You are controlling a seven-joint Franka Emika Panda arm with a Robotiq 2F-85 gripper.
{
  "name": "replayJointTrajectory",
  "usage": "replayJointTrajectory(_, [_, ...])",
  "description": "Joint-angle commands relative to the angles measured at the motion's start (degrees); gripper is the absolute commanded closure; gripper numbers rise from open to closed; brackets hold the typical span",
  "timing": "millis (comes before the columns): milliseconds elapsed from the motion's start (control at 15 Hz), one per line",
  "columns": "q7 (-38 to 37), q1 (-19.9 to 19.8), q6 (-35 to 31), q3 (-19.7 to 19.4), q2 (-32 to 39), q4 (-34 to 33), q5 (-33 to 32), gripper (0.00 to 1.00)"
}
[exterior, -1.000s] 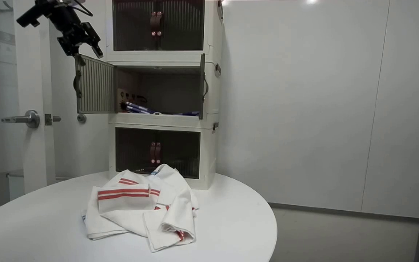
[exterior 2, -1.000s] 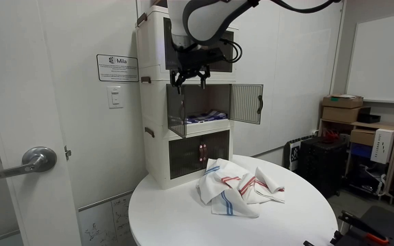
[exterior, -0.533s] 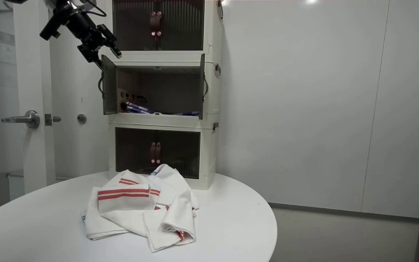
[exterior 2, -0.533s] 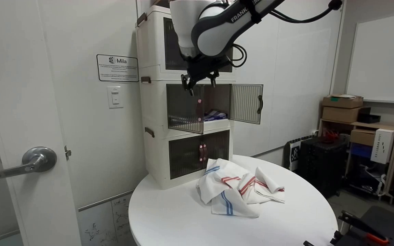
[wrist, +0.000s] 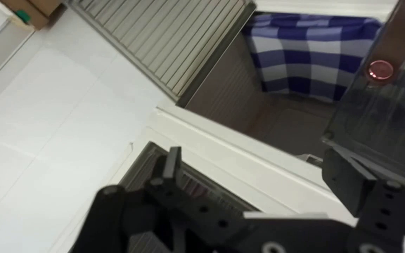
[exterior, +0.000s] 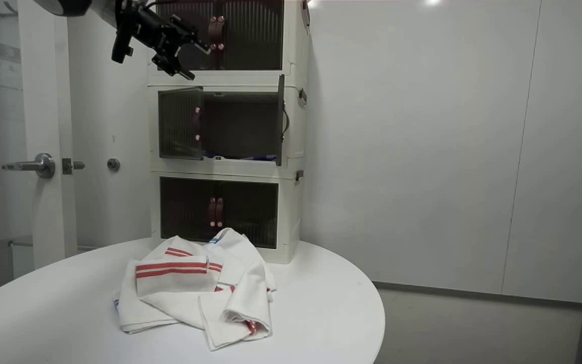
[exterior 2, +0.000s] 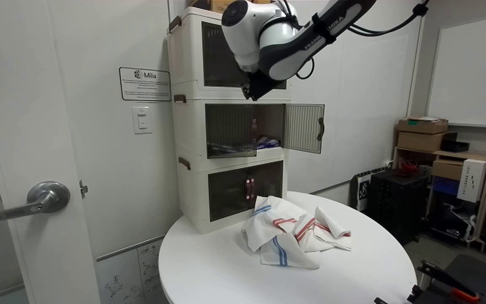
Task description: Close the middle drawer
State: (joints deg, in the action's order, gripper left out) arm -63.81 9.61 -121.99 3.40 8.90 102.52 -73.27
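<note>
The middle drawer (exterior: pixel 176 124) is the middle tier of a white cabinet, with two dark ribbed hinged doors. Its near-shut door (exterior 2: pixel 229 131) stands slightly ajar. Its other door (exterior 2: pixel 304 128) is swung wide open, and also shows in the wrist view (wrist: pixel 174 42). A blue-and-white checked cloth (wrist: pixel 304 52) lies inside. My gripper (exterior: pixel 199 63) is open and empty, above the ajar door's top edge in front of the top tier. In the wrist view its fingers (wrist: pixel 255 172) are wide apart; one overlaps the ajar door's corner, and I cannot tell whether it touches.
The top tier (exterior: pixel 250 35) and bottom tier (exterior: pixel 248 212) have shut dark doors. A white towel with red and blue stripes (exterior 2: pixel 285 236) lies crumpled on the round white table (exterior 2: pixel 209 270) before the cabinet. A room door with a metal handle (exterior 2: pixel 49 198) stands beside.
The door beneath my gripper has swung from wide open to nearly shut. My gripper has moved along with it across the cabinet front and a little up. The other door has not moved.
</note>
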Motion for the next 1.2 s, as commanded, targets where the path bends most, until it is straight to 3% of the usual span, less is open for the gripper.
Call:
replayJointTrajectory(0, [-5.87, -0.65, 0.59, -0.26, 2.51, -2.71, -12.52, 0.0])
replayJointTrajectory(133, [-7.52, -1.32, 0.89, 0.09, 3.24, -3.1, -15.56, 0.0])
replayJointTrajectory(267, [-3.84, -2.38, -0.29, 0.69, 3.35, -2.87, -10.53, 0.0])
replayJointTrajectory(800, [21.62, -5.5, -14.14, 1.84, 1.85, -0.47, 21.28, 0.0])
replayJointTrajectory(1133, [39.34, -7.05, -15.2, 3.15, 4.04, -1.87, 44.88, 0.0])
